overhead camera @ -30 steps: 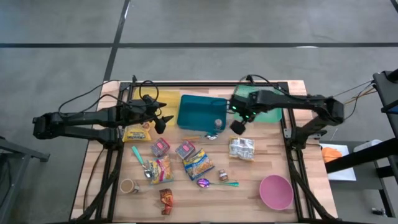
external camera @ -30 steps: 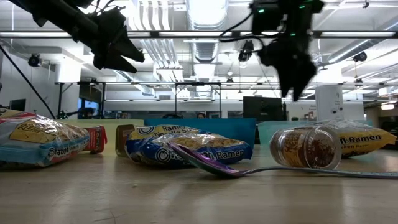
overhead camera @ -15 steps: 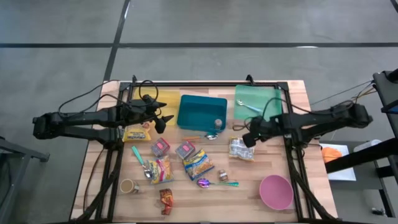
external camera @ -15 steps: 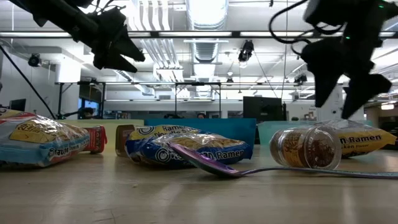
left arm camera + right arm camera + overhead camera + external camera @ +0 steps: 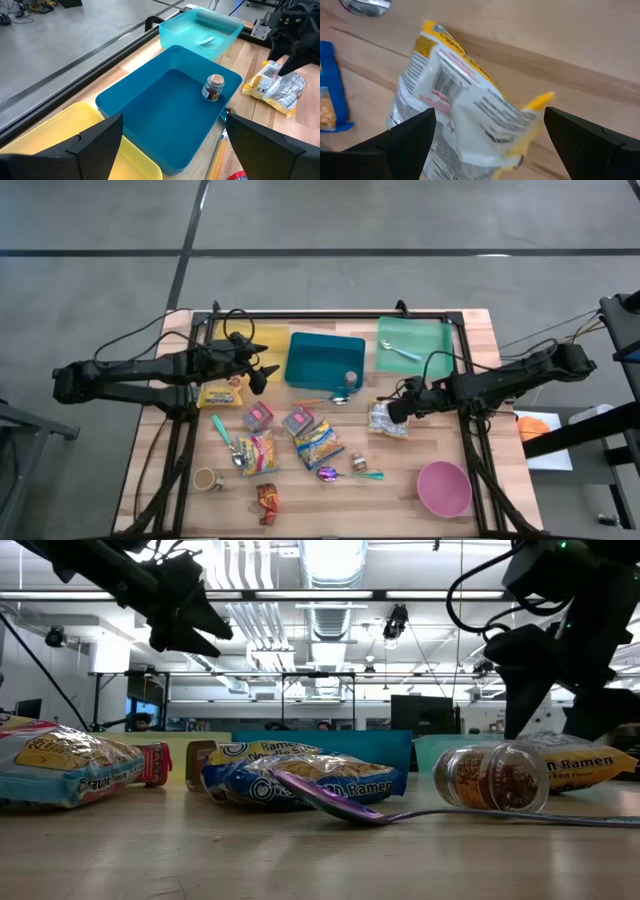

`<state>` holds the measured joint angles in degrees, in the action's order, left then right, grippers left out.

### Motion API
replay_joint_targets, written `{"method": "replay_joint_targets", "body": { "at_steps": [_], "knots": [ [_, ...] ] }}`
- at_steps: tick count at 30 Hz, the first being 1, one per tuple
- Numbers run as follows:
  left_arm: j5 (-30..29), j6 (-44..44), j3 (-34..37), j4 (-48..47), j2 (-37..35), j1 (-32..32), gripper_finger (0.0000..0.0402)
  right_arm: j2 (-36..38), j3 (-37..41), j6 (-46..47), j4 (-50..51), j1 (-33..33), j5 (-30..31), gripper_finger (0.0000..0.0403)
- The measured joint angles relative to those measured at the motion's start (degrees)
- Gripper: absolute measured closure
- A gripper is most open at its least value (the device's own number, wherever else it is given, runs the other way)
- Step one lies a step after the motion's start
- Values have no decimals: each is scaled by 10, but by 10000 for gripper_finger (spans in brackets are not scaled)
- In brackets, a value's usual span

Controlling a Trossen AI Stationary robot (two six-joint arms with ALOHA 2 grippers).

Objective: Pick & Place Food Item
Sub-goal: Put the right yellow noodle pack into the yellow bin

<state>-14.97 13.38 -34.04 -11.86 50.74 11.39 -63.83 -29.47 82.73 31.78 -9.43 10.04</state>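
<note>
High view: right gripper (image 5: 397, 411), fingers apart and empty, sits over the far right part of the crinkled silver-and-yellow ramen packet (image 5: 386, 419) lying flat on the wooden table (image 5: 478, 350); left gripper (image 5: 262, 373) waits open beside the deep blue plastic bin (image 5: 322, 358). Low view: right fingers hang just above the packet, so a shallow descent likely pinches only loose film and it slips. Right wrist view: packet (image 5: 465, 117) lies skewed between the spread fingers (image 5: 410, 137), so closing may twist it or shove it away.
</note>
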Motion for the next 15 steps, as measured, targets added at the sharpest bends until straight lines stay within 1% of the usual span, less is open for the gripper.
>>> {"method": "replay_joint_targets", "body": {
  "at_steps": [2, 4, 11, 15],
  "knots": [
    [0, 1, 0, -4, 0, 0, 44, 1, 5, 0, -17, -1, 8, 45],
    [0, 1, 0, -10, 0, 0, 44, 1, 8, -1, -32, -1, 15, 68],
    [0, 6, 0, -24, 0, 0, 44, 0, 15, -2, -45, -1, 24, 189],
    [0, 15, 0, -29, 0, 0, 44, 0, 13, -8, -44, -1, 40, 246]
  ]
}}
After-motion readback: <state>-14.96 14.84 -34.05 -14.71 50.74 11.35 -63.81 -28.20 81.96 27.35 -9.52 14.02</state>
